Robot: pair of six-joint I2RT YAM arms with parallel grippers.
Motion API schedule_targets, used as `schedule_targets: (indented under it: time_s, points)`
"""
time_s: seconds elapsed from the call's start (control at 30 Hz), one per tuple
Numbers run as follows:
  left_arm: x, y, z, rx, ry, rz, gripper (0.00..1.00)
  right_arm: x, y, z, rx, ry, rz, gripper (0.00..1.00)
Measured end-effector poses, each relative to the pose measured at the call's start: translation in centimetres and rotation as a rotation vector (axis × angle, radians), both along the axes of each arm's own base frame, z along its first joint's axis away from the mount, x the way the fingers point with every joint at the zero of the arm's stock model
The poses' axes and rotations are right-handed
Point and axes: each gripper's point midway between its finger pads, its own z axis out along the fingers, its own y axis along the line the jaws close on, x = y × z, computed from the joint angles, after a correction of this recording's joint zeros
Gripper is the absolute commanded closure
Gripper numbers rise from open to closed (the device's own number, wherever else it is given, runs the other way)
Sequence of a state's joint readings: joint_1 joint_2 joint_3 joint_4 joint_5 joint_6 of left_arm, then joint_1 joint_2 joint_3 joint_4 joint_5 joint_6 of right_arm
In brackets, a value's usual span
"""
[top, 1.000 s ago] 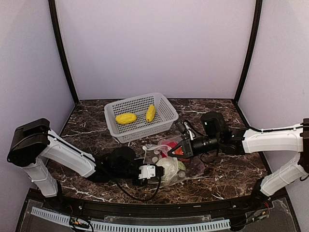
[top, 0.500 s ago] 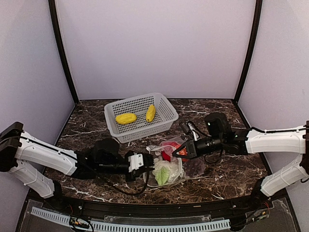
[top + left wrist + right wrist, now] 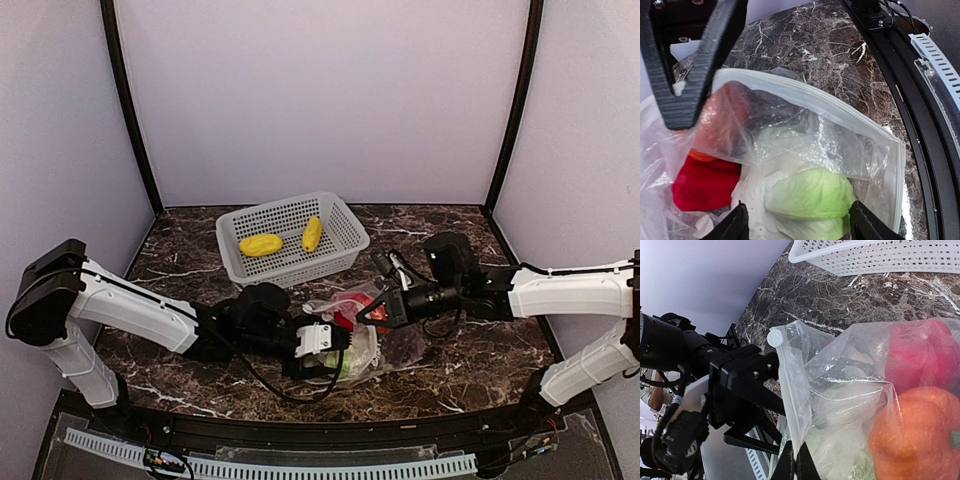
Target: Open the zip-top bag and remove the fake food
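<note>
Marbled dark tabletop [image 3: 480, 370], lilac-walled booth: two robot arms meet over the zip-top bag [image 3: 372, 350], which lies just in front of the white basket [image 3: 300, 272].
The left gripper [image 3: 800, 222] stands with jaws apart at the bag's mouth, the pale green leafy piece [image 3: 810, 195] between its fingertips. The right gripper [image 3: 794, 467] is clamped tight on the bag's film. A red piece [image 3: 705, 185] and an orange piece [image 3: 915, 440] (both seen through the plastic) sit beside the leaf; two yellow pieces [image 3: 261, 244] lie in the basket.

We lose the orange piece [image 3: 912, 437] at the picture's edge; the bag [image 3: 840, 375] blurs the red piece [image 3: 922, 355].
</note>
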State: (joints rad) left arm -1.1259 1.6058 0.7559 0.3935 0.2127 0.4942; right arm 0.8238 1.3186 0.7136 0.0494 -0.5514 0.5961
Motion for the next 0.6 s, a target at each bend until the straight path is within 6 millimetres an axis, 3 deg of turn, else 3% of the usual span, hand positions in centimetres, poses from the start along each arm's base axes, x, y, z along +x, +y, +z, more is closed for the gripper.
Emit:
schedule_targets:
  time_s: [0.2,0.3,0.43,0.6]
  points:
    - [0.6,-0.7,-3.0,0.062,0.026,0.012,0.30,0.0,0.0,0.1,0.002,-0.002,0.001,1.00]
    - [1.3,-1.5,-3.0,0.048,0.021,0.026,0.34,0.0,0.0,0.0,0.003,-0.002,0.001,1.00]
    - [1.7,-1.8,-3.1,0.037,0.023,0.046,0.68,0.0,0.0,0.0,0.003,-0.002,0.000,1.00]
    - [1.8,-1.5,-3.0,0.030,0.027,0.060,0.88,-0.1,-0.1,-0.2,0.000,0.000,0.000,1.00]
